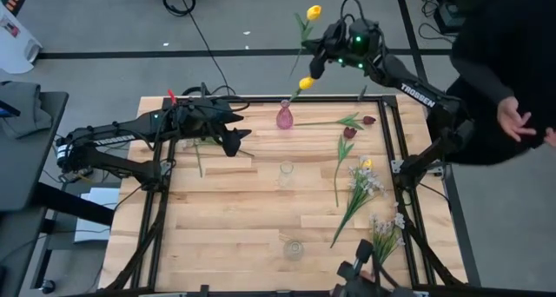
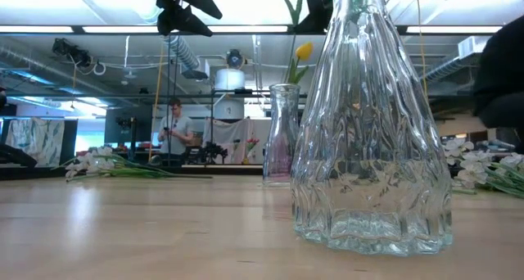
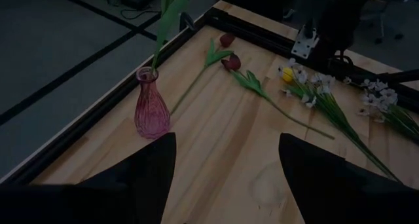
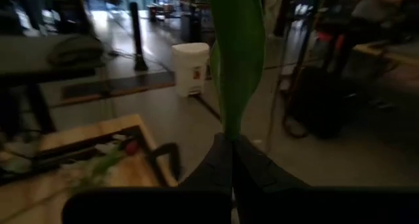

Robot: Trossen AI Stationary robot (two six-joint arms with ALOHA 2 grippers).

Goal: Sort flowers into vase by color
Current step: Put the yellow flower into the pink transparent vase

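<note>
My right gripper [image 1: 323, 52], jaws clenched on a yellow tulip [image 1: 313, 12] above the pink vase [image 1: 285, 116] already holding one, could miss that narrow neck and topple it; my left gripper [image 1: 233, 134] waits, jaws released.

In the low view the big clear vase [image 2: 372, 124] is cut off by the top edge, and it hides the pink vase [image 2: 282, 137] partly. A person [image 1: 512, 62] is cropped at the right edge.
</note>
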